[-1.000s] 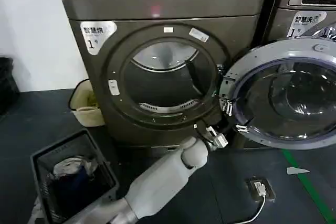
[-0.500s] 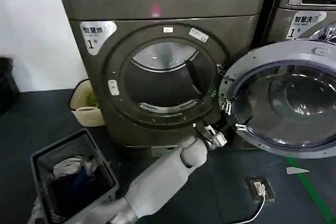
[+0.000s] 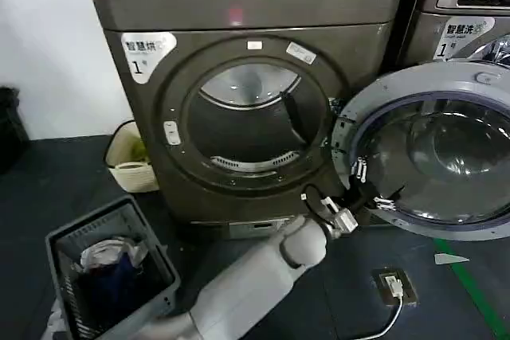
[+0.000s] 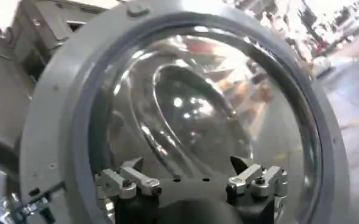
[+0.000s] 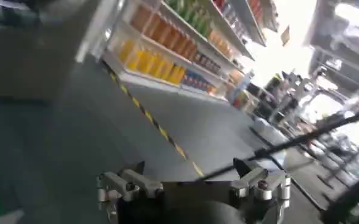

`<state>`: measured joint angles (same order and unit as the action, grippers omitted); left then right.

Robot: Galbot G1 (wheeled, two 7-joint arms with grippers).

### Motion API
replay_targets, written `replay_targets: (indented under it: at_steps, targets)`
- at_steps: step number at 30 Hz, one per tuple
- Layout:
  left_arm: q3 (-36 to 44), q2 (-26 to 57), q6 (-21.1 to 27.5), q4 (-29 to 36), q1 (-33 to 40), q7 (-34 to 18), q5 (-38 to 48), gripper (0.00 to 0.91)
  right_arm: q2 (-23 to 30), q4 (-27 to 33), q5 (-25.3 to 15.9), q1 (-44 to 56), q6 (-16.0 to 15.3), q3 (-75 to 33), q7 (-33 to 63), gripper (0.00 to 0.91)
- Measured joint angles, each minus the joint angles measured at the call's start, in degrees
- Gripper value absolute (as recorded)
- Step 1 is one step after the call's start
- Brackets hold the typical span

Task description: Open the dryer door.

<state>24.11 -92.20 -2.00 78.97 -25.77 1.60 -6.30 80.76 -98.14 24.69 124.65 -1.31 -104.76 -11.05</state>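
The dryer door (image 3: 434, 149) stands swung wide open to the right of the dryer (image 3: 247, 85), hinged at the right edge of the round drum opening (image 3: 251, 121). Its light grey plastic inner face and domed glass are turned outward toward the room, so the door lies roughly in line with the machine's front and covers the lower front of the neighbouring machine (image 3: 470, 5) with the LG panel. Being round, it has no long axis; it hangs upright on its hinge. The left gripper (image 3: 368, 187) reaches up from the lower middle of the head view on its pale arm and sits at the door's lower left rim, close to the hinge side, with its fingers spread apart and nothing between them. In the left wrist view the same gripper (image 4: 191, 179) faces the door's (image 4: 185, 103) inner face, fingers apart before the glass bowl. In the right wrist view the right gripper (image 5: 194, 182) points toward an aisle floor and stocked shelves (image 5: 179, 42), its fingers likewise spread and empty. A grey laundry basket (image 3: 68, 248) holding clothes stands on the floor at the lower left, and a cream bin (image 3: 131, 157) sits beside the dryer's left side.
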Motion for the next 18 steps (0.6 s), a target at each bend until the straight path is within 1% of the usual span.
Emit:
replay_targets:
  at_steps: [4, 8, 14, 18]
  targets:
    - [-1.15, 0.00, 1.76, 4.11, -1.11, -0.83, 2.59, 0.907, 0.96, 1.15, -0.08, 0.34, -0.25, 0.01, 0.00, 0.907]
    - [-2.83, 0.41, 4.03, 8.08, -2.39, -1.75, 6.45, 0.907, 1.88, 2.21, 0.06, 0.39, 0.19, 0.31, -0.01, 0.907]
    - [-5.96, 7.28, 8.69, 14.04, -4.55, -3.45, 11.48, 0.907, 2.76, 3.31, 1.77, 0.40, 1.36, 0.45, 0.02, 0.907]
    - [-8.50, 12.02, 11.36, 18.57, -7.54, -3.79, 13.95, 0.907, 3.26, 3.34, 2.35, 0.57, 1.77, 0.74, -0.20, 0.907]
